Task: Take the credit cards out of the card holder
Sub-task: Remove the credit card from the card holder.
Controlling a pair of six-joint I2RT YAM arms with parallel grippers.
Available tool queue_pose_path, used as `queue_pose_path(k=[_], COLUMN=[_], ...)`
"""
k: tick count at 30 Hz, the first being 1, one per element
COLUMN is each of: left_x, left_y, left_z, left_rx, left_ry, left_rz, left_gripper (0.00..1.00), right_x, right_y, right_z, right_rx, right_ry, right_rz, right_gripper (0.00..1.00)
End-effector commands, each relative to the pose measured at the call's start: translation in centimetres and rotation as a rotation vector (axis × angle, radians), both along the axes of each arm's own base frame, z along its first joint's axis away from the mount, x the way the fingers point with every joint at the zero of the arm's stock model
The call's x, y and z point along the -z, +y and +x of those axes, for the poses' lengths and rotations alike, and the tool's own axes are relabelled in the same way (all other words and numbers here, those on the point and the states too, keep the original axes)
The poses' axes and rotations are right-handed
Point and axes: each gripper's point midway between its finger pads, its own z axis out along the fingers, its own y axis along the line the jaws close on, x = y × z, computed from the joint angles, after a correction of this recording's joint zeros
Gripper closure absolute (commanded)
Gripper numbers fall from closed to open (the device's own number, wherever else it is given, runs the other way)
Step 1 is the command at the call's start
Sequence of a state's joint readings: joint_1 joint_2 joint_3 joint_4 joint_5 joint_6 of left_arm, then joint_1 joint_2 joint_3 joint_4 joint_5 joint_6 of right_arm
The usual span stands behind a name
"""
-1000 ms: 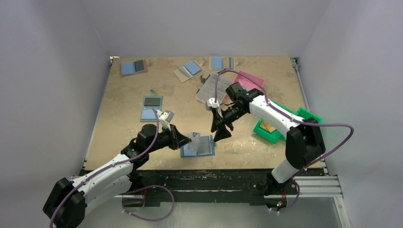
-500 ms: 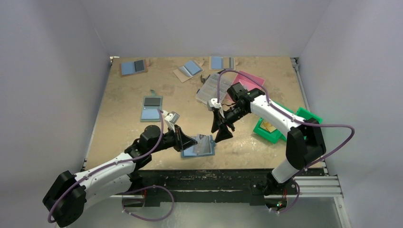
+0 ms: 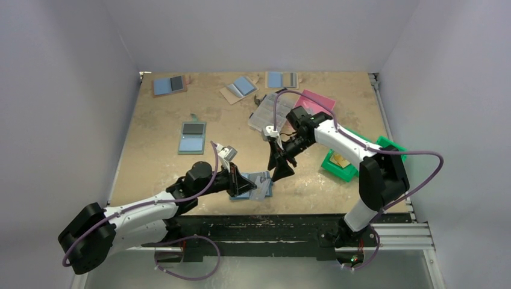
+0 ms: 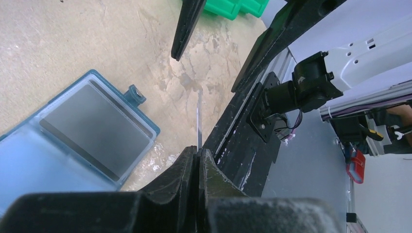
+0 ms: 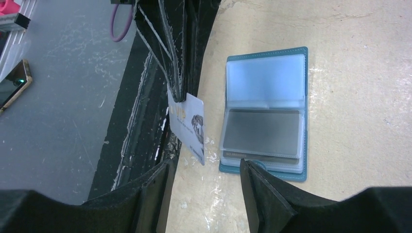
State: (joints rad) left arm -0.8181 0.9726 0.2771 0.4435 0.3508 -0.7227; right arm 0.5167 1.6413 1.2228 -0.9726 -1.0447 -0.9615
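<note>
The card holder (image 3: 266,191) lies open near the table's front edge, blue with a teal rim. In the right wrist view the card holder (image 5: 265,121) shows a grey card in a clear sleeve. My left gripper (image 3: 248,182) is shut on a white credit card (image 5: 189,124), which it holds above the holder. The same credit card (image 4: 199,121) appears edge-on in front of the left gripper (image 4: 199,151). My right gripper (image 3: 280,168) hovers just right of the holder. The right gripper (image 5: 206,167) is open with nothing between its fingers.
Other blue holders lie at mid left (image 3: 193,137) and along the back (image 3: 169,84), (image 3: 241,87), (image 3: 282,79). A clear plastic box (image 3: 271,111), a pink item (image 3: 316,101) and a green bin (image 3: 343,162) sit on the right. The black front rail (image 4: 243,131) runs beside the holder.
My left gripper has moved right and toward the table's front edge with the card, carrying it over the holder toward its right end. The right gripper has hardly moved.
</note>
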Motion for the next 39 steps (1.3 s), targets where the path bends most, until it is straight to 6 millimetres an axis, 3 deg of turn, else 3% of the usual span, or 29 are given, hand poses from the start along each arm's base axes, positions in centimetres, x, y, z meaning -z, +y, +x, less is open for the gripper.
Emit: queue_pose_path(k=[1, 16, 21, 24, 26, 29, 32, 36, 39], left_x=[-2.8, -2.6, -2.4, -2.3, -2.1, -1.9, -2.2, -3.5, -4.3], left_y=[-1.5, -2.4, -2.3, -2.1, -1.8, -1.2, -0.4, 1.1, 3.0], left_z=[0.7, 0.7, 0.7, 0.8, 1.2, 1.6, 2.0, 2.5, 3.6], left_rx=[0.0, 0.002, -0.004, -0.014, -0.043, -0.083, -0.125, -0.198, -0.31], left_ry=[-0.067, -0.073, -0.073, -0.071, -0.067, -0.061, -0.067, -0.106, -0.126], left_rz=[-0.076, -0.069, -0.058, -0.047, -0.032, 0.0, 0.015, 0.017, 0.033], left_gripper=[1.0, 1.0, 1.0, 1.0, 1.0, 0.84, 0.52, 0.28, 0.03], right_x=[-0.5, 0.8, 0.9, 0.9, 0.8, 0.6, 0.6, 0.5, 0.0], right_y=[0.6, 1.7, 1.9, 2.0, 1.9, 1.7, 1.4, 1.0, 0.2], right_z=[-0.5, -2.3, -2.8, -2.9, -3.0, -3.1, -2.9, -2.1, -0.8], right_rx=[-0.013, -0.076, -0.1, -0.11, -0.118, -0.139, -0.138, -0.11, -0.054], right_ry=[0.037, 0.106, 0.12, 0.137, 0.149, 0.153, 0.133, 0.086, 0.044], right_rz=[0.039, -0.007, -0.02, -0.034, -0.048, -0.055, -0.071, -0.098, -0.101], right_gripper=[0.41, 0.53, 0.7, 0.99, 1.0, 1.0, 1.0, 1.0, 1.0])
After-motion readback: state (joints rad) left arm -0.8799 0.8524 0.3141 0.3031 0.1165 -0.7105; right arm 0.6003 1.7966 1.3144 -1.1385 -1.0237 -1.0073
